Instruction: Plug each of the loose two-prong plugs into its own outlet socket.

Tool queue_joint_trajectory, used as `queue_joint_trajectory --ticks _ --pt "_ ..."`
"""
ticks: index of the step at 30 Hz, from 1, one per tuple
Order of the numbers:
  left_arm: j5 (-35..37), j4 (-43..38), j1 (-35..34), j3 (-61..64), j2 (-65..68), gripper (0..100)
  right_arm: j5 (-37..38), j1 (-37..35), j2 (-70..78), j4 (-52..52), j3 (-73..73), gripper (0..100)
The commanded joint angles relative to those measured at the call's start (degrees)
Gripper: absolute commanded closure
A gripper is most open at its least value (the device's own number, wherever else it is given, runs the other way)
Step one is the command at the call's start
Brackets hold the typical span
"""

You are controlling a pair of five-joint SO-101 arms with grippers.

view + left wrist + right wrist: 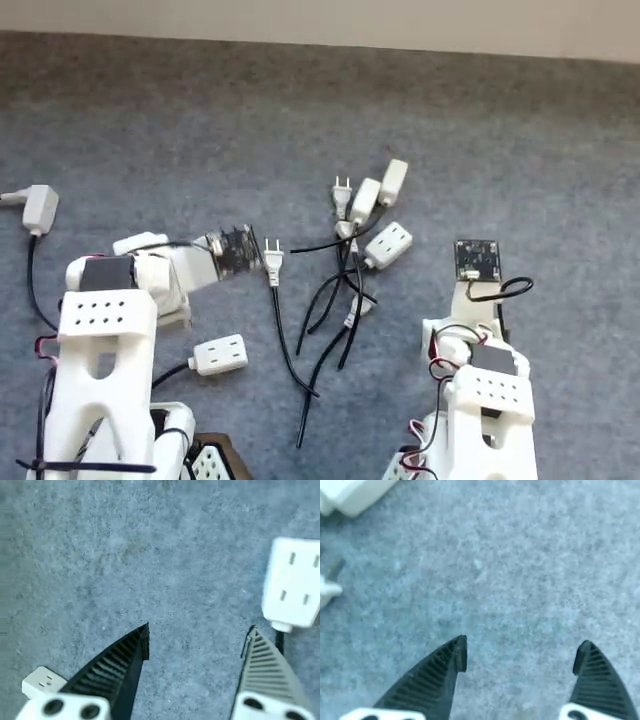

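From above, the grey carpeted worktop [150, 120] carries a tangle of black cords [335, 300] near its middle. One two-prong plug [272, 262] lies loose just beside the front end of the left arm [105, 310], its prongs pointing toward the far edge. A second plug [342, 195] lies farther back, right beside a cluster of white socket blocks [388, 245]. A lone socket block [220, 354] lies near the left arm's base, and a white adapter [40, 207] sits well apart at the left edge. The right arm [490, 385] stands at the lower right, apart from the cords. In the left wrist view, the left pincer [197, 632] is partly open over bare carpet with nothing between its fingers. A two-outlet socket [292, 582] lies just beyond one fingertip and a small white piece [42, 682] lies beside the other finger. In the right wrist view, the right pincer [522, 645] is spread and likewise empty above the carpet. A white block [350, 492] and a pronged white bit [326, 587] lie off to one side.
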Motion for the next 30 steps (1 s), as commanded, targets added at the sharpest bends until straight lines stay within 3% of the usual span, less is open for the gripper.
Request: queue_joint_trajectory --ticks 1,5,8,11,17,21,27,30 --pt "21.63 -12.84 -4.35 -2.42 -0.13 71 1.23 -5.58 -0.31 6.37 -6.37 67.6" --pt "49.32 -17.49 -10.51 -1.98 -0.04 71 -2.37 -15.69 3.12 16.66 -19.03 80.8" --pt "59.16 -17.93 -13.05 -0.31 0.04 71 -2.81 -25.10 10.68 24.13 -32.40 90.6" --pt "63.12 -19.69 -13.41 1.80 0.04 71 -2.90 -32.13 21.41 31.25 -45.23 92.1" --pt "63.38 -24.88 -17.10 5.93 0.04 71 -5.36 -34.68 40.40 33.45 -63.52 82.6" --pt "54.95 -29.10 -23.52 4.18 4.44 71 -6.51 -39.43 49.01 28.09 -68.79 79.3" --pt "48.79 -27.60 -31.78 -16.04 29.41 71 -6.51 -45.23 57.89 15.52 -69.05 79.3" --pt "46.77 -17.58 -34.68 -33.10 44.00 71 -6.59 -45.23 60.62 11.21 -68.97 79.3"
